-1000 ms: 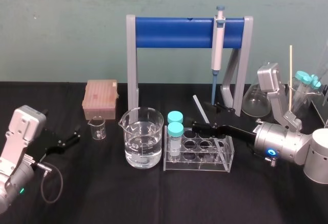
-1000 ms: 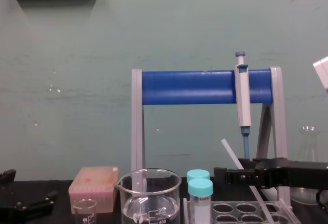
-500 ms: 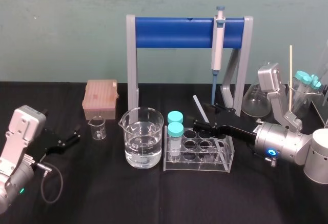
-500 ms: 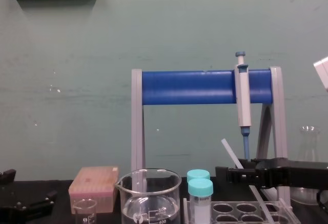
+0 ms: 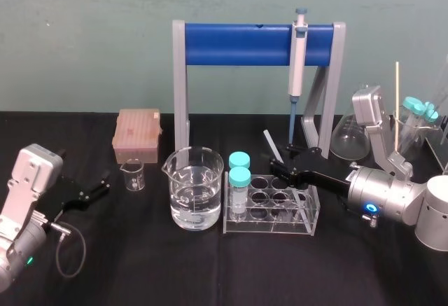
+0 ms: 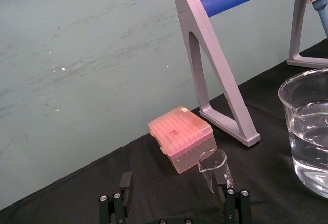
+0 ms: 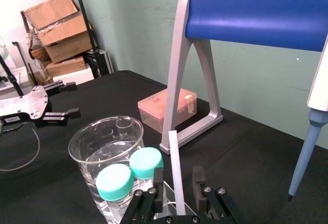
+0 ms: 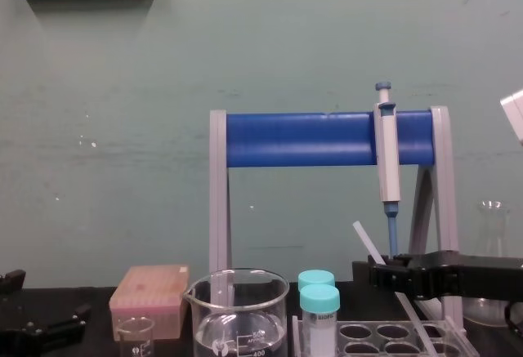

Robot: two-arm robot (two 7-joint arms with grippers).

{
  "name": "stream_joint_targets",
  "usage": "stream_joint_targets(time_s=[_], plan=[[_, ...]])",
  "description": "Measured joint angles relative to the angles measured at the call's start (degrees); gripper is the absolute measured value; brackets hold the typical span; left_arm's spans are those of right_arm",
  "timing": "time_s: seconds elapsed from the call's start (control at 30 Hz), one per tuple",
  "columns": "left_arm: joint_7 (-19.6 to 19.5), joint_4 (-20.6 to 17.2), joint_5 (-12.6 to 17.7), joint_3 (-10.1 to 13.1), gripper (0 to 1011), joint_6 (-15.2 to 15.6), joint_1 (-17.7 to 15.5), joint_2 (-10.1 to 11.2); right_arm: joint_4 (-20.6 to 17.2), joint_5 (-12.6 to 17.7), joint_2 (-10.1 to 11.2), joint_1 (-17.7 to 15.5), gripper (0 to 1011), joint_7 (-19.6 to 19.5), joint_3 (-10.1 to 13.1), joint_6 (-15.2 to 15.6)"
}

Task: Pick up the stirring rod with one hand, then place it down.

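Observation:
The stirring rod (image 5: 270, 143) is a thin whitish rod that leans with its lower end in the clear tube rack (image 5: 269, 215) and its top tilted back-left. My right gripper (image 5: 285, 163) reaches in from the right at the rod's mid-height. In the right wrist view the rod (image 7: 176, 167) rises between the two black fingers (image 7: 198, 179), with a narrow gap on each side. The chest view has that gripper (image 8: 379, 276) level, just below the rod's top (image 8: 365, 242). My left gripper (image 5: 94, 190) rests open at the table's left, its fingers (image 6: 233, 203) spread wide.
A water-filled beaker (image 5: 195, 187) stands left of the rack, and two teal-capped tubes (image 5: 239, 173) stand in the rack's left end. Behind is a blue-barred grey stand (image 5: 238, 43) holding a pipette (image 5: 299, 54). A pink tip box (image 5: 137, 134), a small beaker (image 5: 133, 174) and a flask (image 5: 348, 138) sit around.
The right gripper's fingers have drawn much closer together around the rod and its tips sit slightly farther right. The rod and the left arm have not moved.

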Motion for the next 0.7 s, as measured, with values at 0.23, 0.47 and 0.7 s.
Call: stream_joint_targets(time_s=[0.23,0.47,0.7], plan=[[0.0,0.0,0.0,0.0,1000,0.0,0.0,0.0,0.0,0.0,0.0,0.0,166,0.0,0.0,0.0],[0.0,0.0,0.0,0.0,1000,0.0,0.0,0.0,0.0,0.0,0.0,0.0,72,0.1,0.0,0.0],[0.0,0.0,0.0,0.0,1000,0.0,0.0,0.0,0.0,0.0,0.0,0.0,72,0.0,0.0,-0.1]])
